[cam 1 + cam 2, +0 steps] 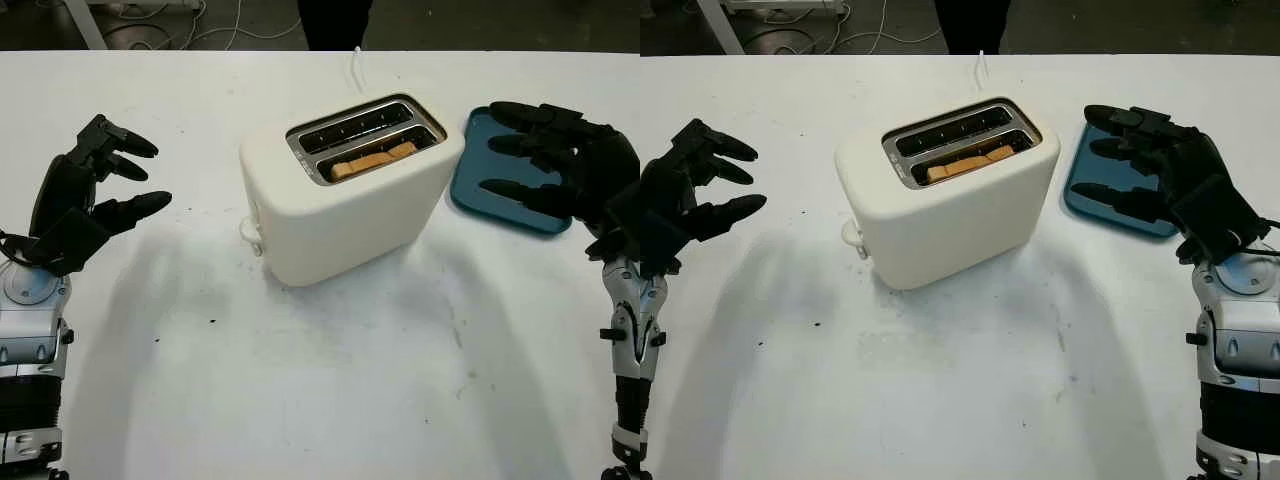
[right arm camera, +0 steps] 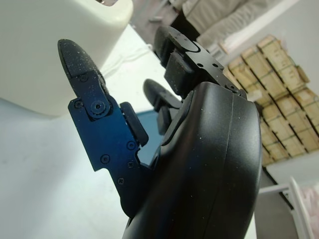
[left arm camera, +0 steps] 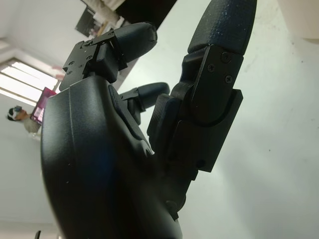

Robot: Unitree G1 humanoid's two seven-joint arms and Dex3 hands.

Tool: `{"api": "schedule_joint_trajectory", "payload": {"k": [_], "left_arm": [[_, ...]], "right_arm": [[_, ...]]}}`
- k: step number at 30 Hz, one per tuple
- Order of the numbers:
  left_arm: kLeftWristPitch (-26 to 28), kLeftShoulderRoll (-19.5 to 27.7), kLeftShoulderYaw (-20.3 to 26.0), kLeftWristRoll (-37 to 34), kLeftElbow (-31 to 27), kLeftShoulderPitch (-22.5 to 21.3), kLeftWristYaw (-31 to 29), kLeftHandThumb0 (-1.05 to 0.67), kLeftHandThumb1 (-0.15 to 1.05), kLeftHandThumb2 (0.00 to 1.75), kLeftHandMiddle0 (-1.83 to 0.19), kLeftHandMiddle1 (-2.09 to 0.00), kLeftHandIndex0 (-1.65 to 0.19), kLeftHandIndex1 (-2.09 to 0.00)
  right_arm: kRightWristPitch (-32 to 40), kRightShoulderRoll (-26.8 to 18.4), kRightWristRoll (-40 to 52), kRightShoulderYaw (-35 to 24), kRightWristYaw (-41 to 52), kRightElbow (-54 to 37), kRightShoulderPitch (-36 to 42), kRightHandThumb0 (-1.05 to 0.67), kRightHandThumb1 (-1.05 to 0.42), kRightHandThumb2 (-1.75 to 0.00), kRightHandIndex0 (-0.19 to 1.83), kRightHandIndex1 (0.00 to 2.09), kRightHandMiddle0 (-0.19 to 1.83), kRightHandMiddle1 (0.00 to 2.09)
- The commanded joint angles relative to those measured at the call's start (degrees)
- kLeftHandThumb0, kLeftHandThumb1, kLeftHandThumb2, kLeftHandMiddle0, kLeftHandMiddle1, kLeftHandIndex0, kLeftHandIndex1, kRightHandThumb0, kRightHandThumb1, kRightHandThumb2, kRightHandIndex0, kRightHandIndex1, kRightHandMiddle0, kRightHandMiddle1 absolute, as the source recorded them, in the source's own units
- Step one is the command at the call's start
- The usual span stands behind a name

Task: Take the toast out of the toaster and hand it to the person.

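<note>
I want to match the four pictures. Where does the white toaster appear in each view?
Left eye: toaster at centre, toast in its nearer slot.
Right eye: toaster left of centre.
Left wrist: a white corner, probably the toaster.
Right wrist: its side behind one finger.
Shared landmark: blue tray.

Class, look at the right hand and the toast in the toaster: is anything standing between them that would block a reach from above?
Nothing visible does. The toast sits in the nearer slot of the toaster, its top edge exposed. The right hand is open, beside the toaster over the blue tray. The left hand is open on the other side.
</note>
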Motion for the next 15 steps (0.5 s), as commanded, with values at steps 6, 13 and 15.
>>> {"api": "schedule_joint_trajectory", "payload": {"k": [6, 13, 15], "left_arm": [[-1.4, -0.3, 0.5, -0.8, 0.5, 0.5, 0.0, -1.05, 0.92, 0.07, -0.16, -1.58, -0.18, -1.44], [-1.8, -0.7, 0.7, -1.9, 0.4, 0.5, -0.2, -1.05, 0.92, 0.08, -0.15, -1.55, -0.19, -1.4], [-1.2, -1.0, 0.8, -2.6, 0.0, 0.5, -0.5, -1.05, 0.92, 0.06, -0.16, -1.54, -0.2, -1.39]], "right_arm": [[-0.6, 0.5, 0.8, -0.5, -0.2, -0.5, 0.8, -0.53, -0.7, 0.0, 0.32, 0.72, 0.65, 0.01], [-0.8, 0.4, 0.5, -0.5, -0.4, -0.6, 1.1, -0.55, -0.71, 0.0, 0.31, 0.73, 0.65, 0.01], [-0.6, 0.4, 0.6, -0.6, -0.4, -0.8, 1.1, -0.54, -0.71, 0.0, 0.31, 0.73, 0.65, 0.01]]}}
